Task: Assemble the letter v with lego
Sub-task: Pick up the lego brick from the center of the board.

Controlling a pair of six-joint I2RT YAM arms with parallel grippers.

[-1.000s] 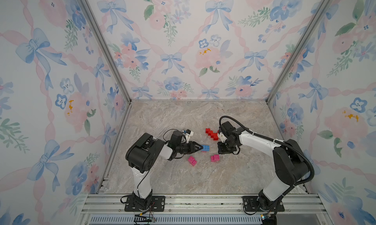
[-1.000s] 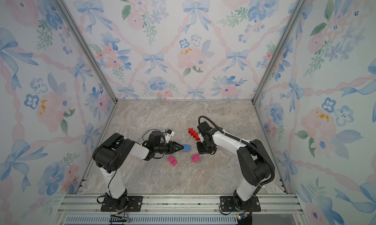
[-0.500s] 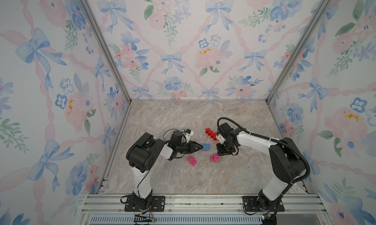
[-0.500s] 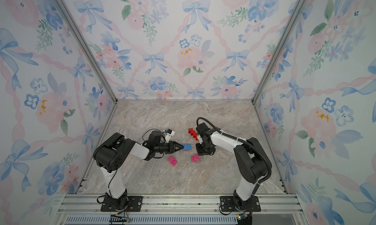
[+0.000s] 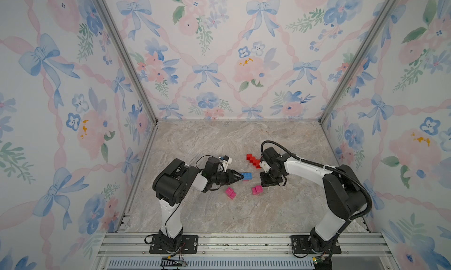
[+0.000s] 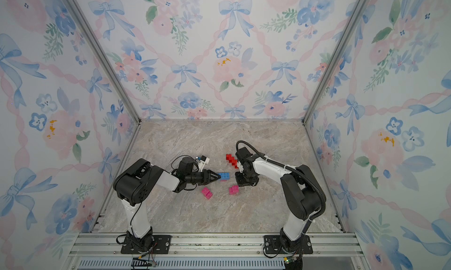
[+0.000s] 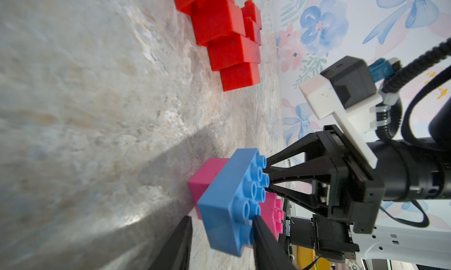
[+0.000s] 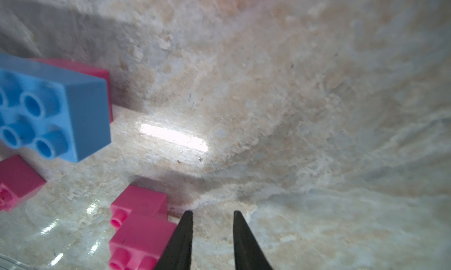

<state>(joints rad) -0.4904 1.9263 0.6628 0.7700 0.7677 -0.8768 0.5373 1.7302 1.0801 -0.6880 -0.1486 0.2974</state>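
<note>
Mid-tabletop (image 5: 219,146), the left gripper (image 5: 240,176) stands partly open astride one end of the blue brick (image 5: 247,176), one finger on the studs and the other just clear. The wrist views plainly show a pink brick (image 7: 207,176) beneath it, which is only a sliver in both top views. The right gripper (image 8: 211,215), almost closed and empty, points down beside a pink pair (image 8: 141,222). The red staircase (image 5: 252,160) lies nearer the back edge, and a second pink pair (image 5: 230,192) nearer the front.
</note>
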